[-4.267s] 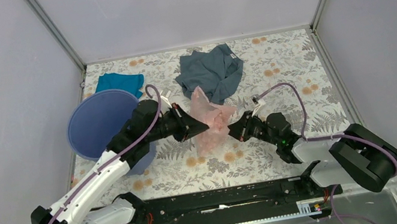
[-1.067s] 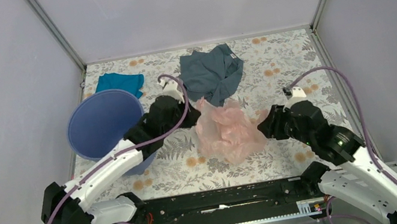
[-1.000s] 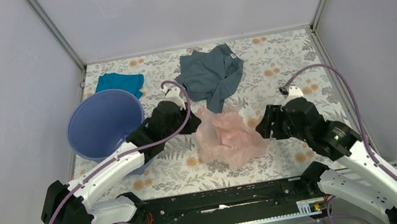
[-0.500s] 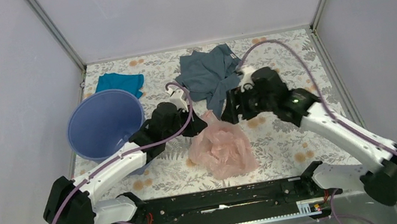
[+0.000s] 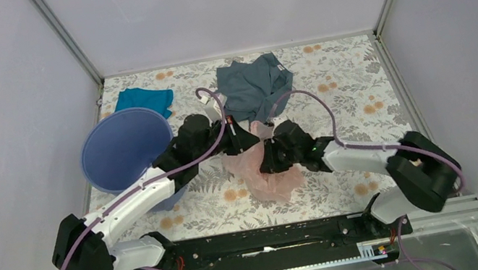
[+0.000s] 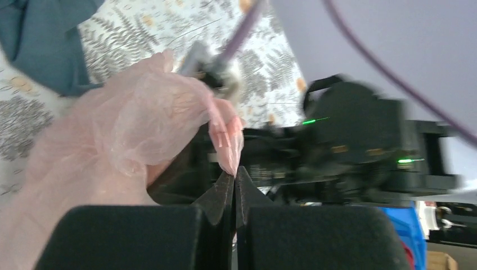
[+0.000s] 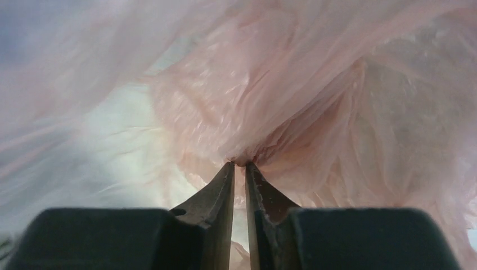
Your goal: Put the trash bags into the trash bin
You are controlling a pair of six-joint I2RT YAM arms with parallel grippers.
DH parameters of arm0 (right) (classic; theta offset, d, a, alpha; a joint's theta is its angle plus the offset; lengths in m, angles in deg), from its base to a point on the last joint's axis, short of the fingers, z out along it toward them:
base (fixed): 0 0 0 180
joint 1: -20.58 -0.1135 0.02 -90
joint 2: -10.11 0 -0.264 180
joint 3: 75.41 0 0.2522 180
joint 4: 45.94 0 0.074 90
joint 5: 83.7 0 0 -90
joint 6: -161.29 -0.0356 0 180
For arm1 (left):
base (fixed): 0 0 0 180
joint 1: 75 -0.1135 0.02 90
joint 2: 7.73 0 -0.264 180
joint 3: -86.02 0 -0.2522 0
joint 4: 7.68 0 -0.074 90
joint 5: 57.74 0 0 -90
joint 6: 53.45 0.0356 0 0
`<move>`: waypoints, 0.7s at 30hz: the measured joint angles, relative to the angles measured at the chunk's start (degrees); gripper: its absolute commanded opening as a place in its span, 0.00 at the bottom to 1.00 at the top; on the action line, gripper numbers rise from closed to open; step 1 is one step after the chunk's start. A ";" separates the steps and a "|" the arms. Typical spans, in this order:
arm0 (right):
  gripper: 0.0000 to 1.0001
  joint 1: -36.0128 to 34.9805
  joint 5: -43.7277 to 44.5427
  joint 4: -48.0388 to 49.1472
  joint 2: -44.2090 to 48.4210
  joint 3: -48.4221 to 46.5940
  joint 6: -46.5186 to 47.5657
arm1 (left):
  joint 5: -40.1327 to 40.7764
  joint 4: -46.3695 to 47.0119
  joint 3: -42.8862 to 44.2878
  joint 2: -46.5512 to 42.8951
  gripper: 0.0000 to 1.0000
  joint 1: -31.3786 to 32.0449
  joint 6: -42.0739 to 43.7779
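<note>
I see the pale pink translucent plastic film bag (image 5: 269, 177) crumpled at mid tabletop (image 5: 350, 72), pinched from one side. My left tool (image 6: 234, 170) is clamped tight on a peak of the film. My right tool (image 7: 240, 164) has its jaws nearly together on a gathered fold. The round blue-violet plastic bucket (image 5: 123, 151) stands to the left, the bag outside it. A grey-blue cloth garment (image 5: 253, 85) lies just behind the bag, a teal cloth (image 5: 142, 98) behind the bucket.

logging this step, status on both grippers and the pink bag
Left gripper shut on pink bag. Right gripper nearly shut on it too. Bag outside blue bin, to its right. Grey garment just behind bag.
</note>
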 measured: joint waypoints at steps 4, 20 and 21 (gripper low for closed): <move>0.34 -0.57 8.26 1.29 -6.67 -0.90 -1.79 | -1.75 2.82 0.85 -0.59 0.00 -0.09 -4.02; 1.00 -0.70 11.82 -30.14 13.68 -18.40 1.92 | -6.84 6.32 -4.83 -2.25 0.00 -8.50 -10.21; 1.00 -0.85 11.82 -31.47 14.01 -18.36 1.14 | -6.84 6.60 -4.96 -2.43 0.00 -8.50 -10.21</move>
